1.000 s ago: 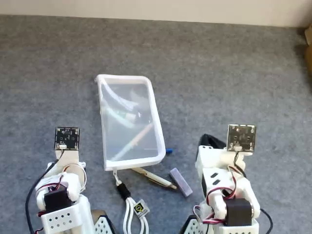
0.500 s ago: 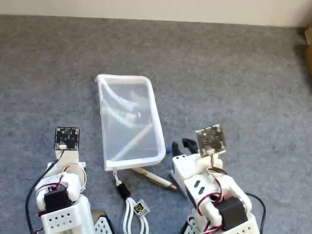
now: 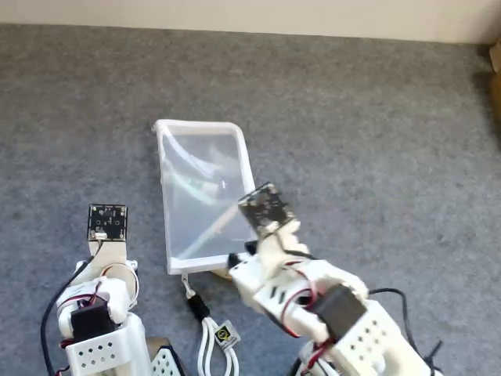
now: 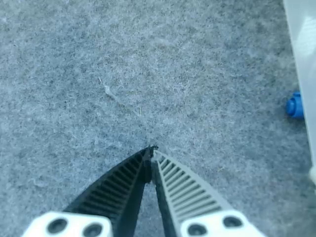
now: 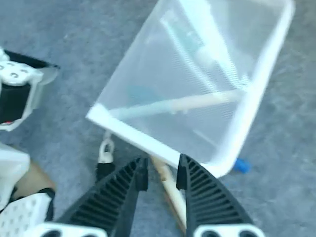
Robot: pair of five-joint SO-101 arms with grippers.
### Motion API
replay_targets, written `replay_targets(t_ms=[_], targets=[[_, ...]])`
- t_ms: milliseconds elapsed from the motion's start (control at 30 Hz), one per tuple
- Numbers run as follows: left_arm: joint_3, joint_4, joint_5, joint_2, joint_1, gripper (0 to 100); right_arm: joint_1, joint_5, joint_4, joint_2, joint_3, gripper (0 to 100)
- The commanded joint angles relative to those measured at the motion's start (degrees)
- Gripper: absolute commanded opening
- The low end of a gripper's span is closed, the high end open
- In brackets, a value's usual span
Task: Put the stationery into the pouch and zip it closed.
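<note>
Pouch (image 3: 205, 196), clear with white trim, lies flat on grey carpet (image 3: 376, 117) just ahead of the right claw (image 5: 163, 165), whose jaws stand slightly apart and empty over a beige pen (image 5: 169, 190) at the pouch edge, left claw (image 4: 150, 150) clenched above bare carpet, tiny blue cap (image 5: 240, 165) beside the pouch corner.

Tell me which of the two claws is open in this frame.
The right claw: its jaws stand apart, and the cream pen lying just outside the pouch shows between them. The left claw is shut, tips together above carpet.
</note>
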Motion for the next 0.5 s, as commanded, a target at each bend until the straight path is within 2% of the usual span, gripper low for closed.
replay_targets(t_ms=[0, 233, 333, 467], targets=[[1.27, 0.35, -0.44, -0.40, -0.66, 1, -5.76, -2.37, -4.79, 5.23, -3.47, 10.3], [1.27, 0.35, -0.44, -0.40, -0.66, 1, -13.67, -2.64, -13.76, 17.19, -3.38, 10.3], [1.27, 0.35, -0.44, -0.40, -0.66, 1, -14.55, -6.86, -16.92, 22.81, -3.47, 10.6], [1.27, 0.35, -0.44, -0.40, -0.66, 1, -15.96, -10.20, -17.27, 29.85, -3.82, 16.7]])
